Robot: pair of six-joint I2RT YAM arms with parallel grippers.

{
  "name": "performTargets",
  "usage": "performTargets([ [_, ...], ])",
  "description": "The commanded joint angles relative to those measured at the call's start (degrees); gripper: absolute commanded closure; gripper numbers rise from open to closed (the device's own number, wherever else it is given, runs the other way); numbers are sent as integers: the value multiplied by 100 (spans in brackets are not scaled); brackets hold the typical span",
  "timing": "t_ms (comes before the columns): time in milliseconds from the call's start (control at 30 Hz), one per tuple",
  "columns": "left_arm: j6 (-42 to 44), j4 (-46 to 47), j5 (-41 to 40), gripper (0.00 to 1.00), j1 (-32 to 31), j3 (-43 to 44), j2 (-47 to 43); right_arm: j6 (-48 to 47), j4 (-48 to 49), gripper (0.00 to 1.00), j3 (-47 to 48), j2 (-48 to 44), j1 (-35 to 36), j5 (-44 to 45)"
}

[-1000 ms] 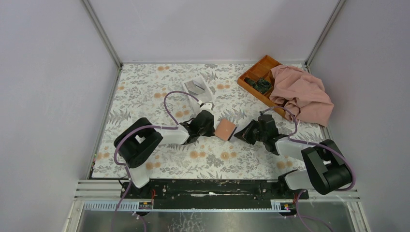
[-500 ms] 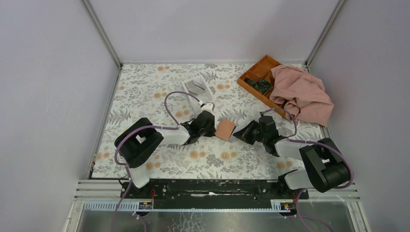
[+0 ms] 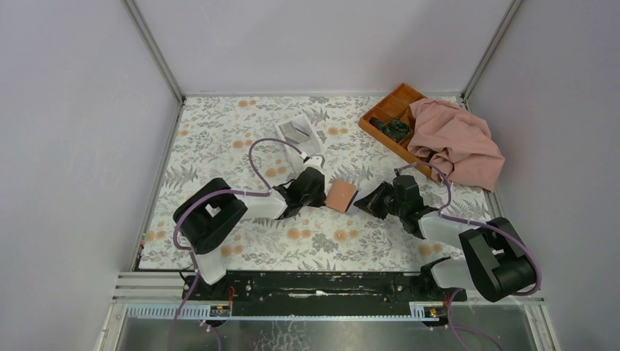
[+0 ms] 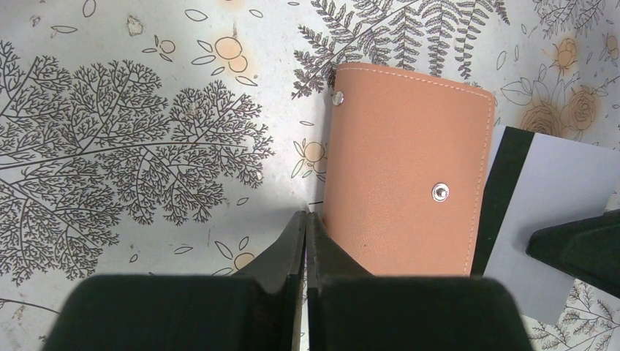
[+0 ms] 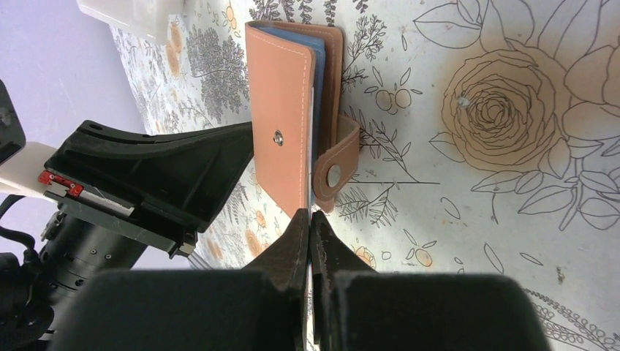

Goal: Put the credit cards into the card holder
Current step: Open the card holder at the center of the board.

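A laboratory test cell is indicated: plain pale panels (image 3: 73,110) are framed by aluminium profiles (image 3: 153,51), and a left arm (image 3: 241,205) and right arm (image 3: 453,227), both cabled, are bolted to a black rail (image 3: 314,281) beside a floral-covered table (image 3: 219,124).

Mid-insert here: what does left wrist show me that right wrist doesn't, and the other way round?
Only left wrist: the flat face of the grey card, its dark stripe along the side next to the card holder.
Only right wrist: blue cards already tucked inside the holder, its snap strap unfastened, and the right gripper shut on the grey card, seen only edge-on.
Both: the holder's tan cover with its snap stud, and the floral table cover.
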Motion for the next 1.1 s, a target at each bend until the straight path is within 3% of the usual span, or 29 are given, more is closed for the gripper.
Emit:
performTargets([
  [0,3,-460,60,98,-98,-180,315,-203,-214,100,114,-243,-34,142],
  [1067,20,-486,58,99,-136,-161,378,-118,241,100,149,10,-37,9],
])
